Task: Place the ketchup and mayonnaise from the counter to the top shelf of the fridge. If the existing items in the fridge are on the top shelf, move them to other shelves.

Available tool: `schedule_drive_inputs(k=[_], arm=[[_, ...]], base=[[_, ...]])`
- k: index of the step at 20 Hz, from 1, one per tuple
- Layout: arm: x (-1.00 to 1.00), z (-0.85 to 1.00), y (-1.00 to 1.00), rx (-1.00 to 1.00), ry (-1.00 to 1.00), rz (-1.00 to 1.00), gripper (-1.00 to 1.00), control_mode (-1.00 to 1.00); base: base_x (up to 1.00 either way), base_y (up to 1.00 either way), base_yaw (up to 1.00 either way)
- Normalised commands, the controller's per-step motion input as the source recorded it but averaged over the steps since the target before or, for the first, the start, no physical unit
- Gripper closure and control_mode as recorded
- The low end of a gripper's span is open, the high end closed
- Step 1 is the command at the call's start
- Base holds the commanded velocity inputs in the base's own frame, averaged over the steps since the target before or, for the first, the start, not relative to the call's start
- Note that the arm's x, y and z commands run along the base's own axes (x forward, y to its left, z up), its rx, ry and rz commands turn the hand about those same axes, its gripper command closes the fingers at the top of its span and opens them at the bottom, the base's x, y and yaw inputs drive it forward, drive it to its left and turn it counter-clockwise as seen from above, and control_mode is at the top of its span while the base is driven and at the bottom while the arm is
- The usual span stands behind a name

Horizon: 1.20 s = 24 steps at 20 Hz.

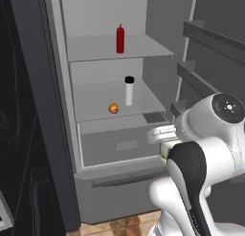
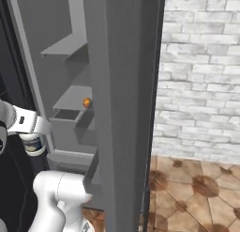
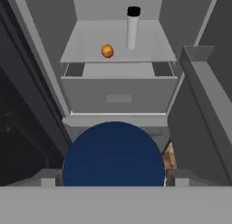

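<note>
- The orange ball point(image 1: 113, 108) sits on the fridge's point(image 1: 62, 111) middle shelf point(image 1: 95, 103), left of a slim white bottle point(image 1: 129, 91) with a black cap.
- The ketchup point(image 1: 120, 38) stands upright on the top shelf point(image 1: 143, 48).
- The gripper point(image 3: 114, 175) holds the mayonnaise point(image 3: 113, 153), fingers pinching the jar's sides, in front of the grey drawer point(image 3: 118, 95).

You see the tall grey fridge's highest pale grey shelf board point(image 1: 143, 51) carrying the slim red ketchup bottle point(image 1: 120, 38), upright. The lower pale grey shelf board point(image 1: 143, 103) carries a small round orange ball point(image 1: 113, 108) beside what looks like a slim white dark-capped bottle point(image 1: 129, 91).
</note>
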Motion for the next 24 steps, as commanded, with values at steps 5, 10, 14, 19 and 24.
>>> schedule_drive_inputs(k=[5,10,14,19,24], arm=[[0.0,0.0,0.0,0.0,0.0,0.0,1.0,1.0],[0.0,0.0,0.0,0.0,0.0,0.0,1.0,1.0],[0.0,0.0,0.0,0.0,0.0,0.0,1.0,1.0],[0.0,0.0,0.0,0.0,0.0,0.0,1.0,1.0],[0.0,0.0,0.0,0.0,0.0,0.0,1.0,1.0]], base=[[0.34,0.29,-0.13],[0.29,0.3,-0.08],[0.23,0.43,-0.03],[0.14,0.43,0.0],[0.31,0.25,-0.01]])
